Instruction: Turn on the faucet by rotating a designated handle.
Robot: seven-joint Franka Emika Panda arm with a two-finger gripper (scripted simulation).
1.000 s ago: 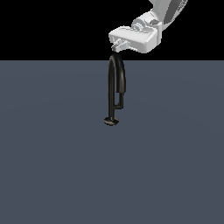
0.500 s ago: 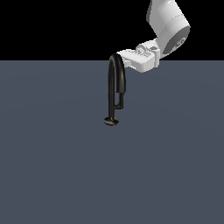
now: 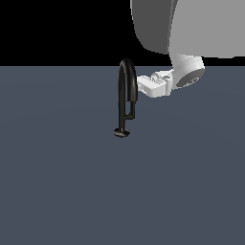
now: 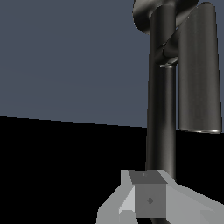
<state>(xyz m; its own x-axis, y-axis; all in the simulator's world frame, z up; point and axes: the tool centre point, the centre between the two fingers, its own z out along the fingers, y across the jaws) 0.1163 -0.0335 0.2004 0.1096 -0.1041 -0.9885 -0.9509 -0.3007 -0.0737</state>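
A slim glossy black faucet stands upright on a flat slate-grey floor near the centre of the exterior view, its narrow inverted-U pipe rising from a small round disc foot at about 6 o'clock of the arch. The white gripper of the Panda arm reaches in level from the 3 o'clock side, its tip right against the shorter leg of the arch; whether it touches the pipe cannot be told from this view. A large pale bulk of the arm fills the frame at about 1 o'clock of the faucet. In the wrist view the faucet fills the frame at close range, the long pipe and the shorter, thicker open-ended leg side by side, joined by a small dark fitting; the grey gripper body sits just beside the long pipe. The handle cannot be made out with certainty in either view. The fingers are hidden, so whether the jaws are released or clenched cannot be told.
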